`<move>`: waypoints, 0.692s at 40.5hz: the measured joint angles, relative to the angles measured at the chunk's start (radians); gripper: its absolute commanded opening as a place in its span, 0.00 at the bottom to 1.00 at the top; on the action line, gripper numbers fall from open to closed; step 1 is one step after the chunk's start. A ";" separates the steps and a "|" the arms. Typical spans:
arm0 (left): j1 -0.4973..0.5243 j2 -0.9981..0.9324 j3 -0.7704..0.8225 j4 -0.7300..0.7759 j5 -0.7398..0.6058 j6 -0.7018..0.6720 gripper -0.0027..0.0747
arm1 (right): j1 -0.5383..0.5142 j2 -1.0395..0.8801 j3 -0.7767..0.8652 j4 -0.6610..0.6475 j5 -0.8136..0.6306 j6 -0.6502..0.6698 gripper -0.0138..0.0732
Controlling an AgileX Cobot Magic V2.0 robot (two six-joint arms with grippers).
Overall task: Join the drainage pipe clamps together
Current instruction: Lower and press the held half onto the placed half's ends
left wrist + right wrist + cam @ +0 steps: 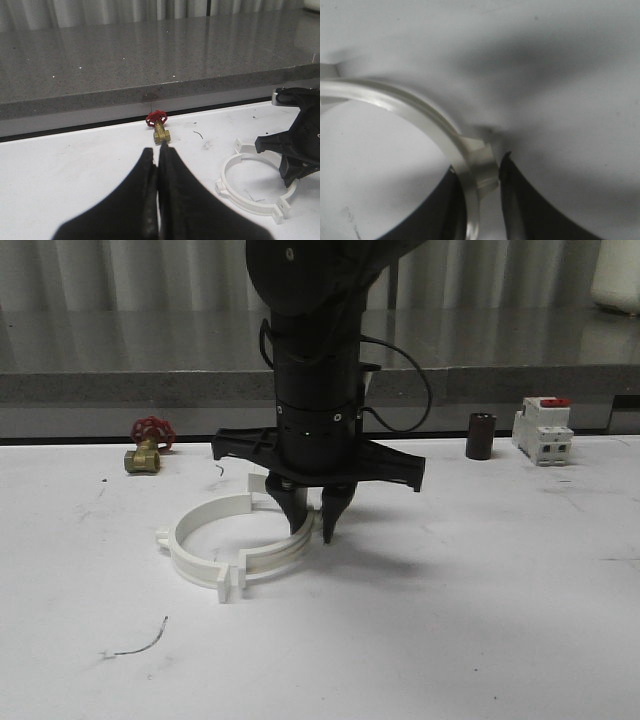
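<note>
Two white drainage pipe clamps (232, 540) lie on the white worktop (480, 620) as one ring, their square end tabs slightly apart at the near joint. The right pincer (313, 523) stands over the ring's right side, its two fingers straddling the band; whether it grips cannot be told. The left pincer (158, 172) is clenched with nothing in it. Behind the ring sit one red-handled brass valve (148, 444), one dark cylinder (480, 435) and one breaker block (543, 430).
</note>
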 measured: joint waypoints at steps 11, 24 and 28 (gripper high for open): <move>0.000 0.000 0.000 0.000 0.000 0.000 0.01 | 0.004 0.011 -0.002 0.000 -0.001 0.002 0.20; 0.000 0.000 0.000 0.000 0.000 0.000 0.01 | 0.004 0.011 -0.002 0.000 -0.001 0.002 0.20; 0.000 0.000 0.000 0.000 0.000 0.000 0.01 | 0.004 0.011 -0.002 0.002 -0.001 0.002 0.20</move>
